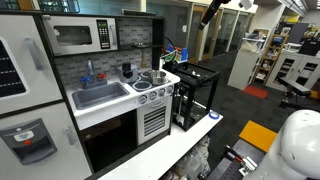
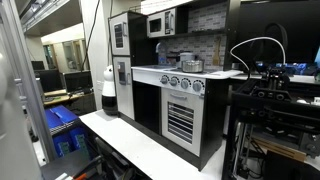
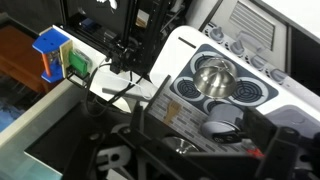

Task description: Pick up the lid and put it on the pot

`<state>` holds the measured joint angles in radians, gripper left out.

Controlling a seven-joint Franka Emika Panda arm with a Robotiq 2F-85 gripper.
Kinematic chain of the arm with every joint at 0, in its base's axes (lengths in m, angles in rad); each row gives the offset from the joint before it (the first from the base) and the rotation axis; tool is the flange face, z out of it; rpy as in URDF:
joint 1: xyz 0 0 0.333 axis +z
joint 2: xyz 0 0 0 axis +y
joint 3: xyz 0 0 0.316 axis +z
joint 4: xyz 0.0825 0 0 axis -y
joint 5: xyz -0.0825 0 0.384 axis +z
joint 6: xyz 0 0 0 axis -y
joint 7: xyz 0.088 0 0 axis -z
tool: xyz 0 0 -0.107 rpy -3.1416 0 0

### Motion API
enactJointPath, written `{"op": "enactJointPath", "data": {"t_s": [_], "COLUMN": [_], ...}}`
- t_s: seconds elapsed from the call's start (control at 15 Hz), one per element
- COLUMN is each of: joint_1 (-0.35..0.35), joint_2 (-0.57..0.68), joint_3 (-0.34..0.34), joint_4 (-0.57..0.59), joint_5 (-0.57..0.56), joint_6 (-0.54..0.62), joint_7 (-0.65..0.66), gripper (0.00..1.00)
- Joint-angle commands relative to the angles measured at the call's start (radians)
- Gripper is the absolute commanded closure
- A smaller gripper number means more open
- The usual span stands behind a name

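Here my gripper (image 3: 195, 150) hangs, jaws wide apart, while my wrist view shows the lid (image 3: 222, 128) on the stove (image 3: 182, 48) at six o'clock of the pot (image 3: 212, 75), though both exterior views leave that lid unclear.

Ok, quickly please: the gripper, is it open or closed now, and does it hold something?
Gripper: open, holding nothing; the small round flat shiny silver metal lid lies free below it.
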<state>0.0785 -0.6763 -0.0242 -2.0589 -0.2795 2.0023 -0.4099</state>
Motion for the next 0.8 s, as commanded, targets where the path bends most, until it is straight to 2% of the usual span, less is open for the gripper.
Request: {"op": "enactJointPath", "data": {"t_s": [0.0, 0.07, 0.13, 0.33, 0.73], "joint_1": [0.066, 0.074, 0.071, 0.095, 0.093], "joint_2": [-0.146, -0.176, -0.132, -0.209, -0.186], "joint_3": [0.068, 0.105, 0.062, 0.106, 0.100], "joint_4": [0.031, 0.057, 0.029, 0.046, 0.046], "joint_5": [0.030, 0.019, 0.006, 0.002, 0.003], "joint_6": [-0.178, -0.250, -0.161, -0.245, -0.245], "joint_7": [-0.031, -0.016, 0.000, 0.006, 0.006], "gripper": [0.00, 0.00, 0.00, 0.00, 0.00]}}
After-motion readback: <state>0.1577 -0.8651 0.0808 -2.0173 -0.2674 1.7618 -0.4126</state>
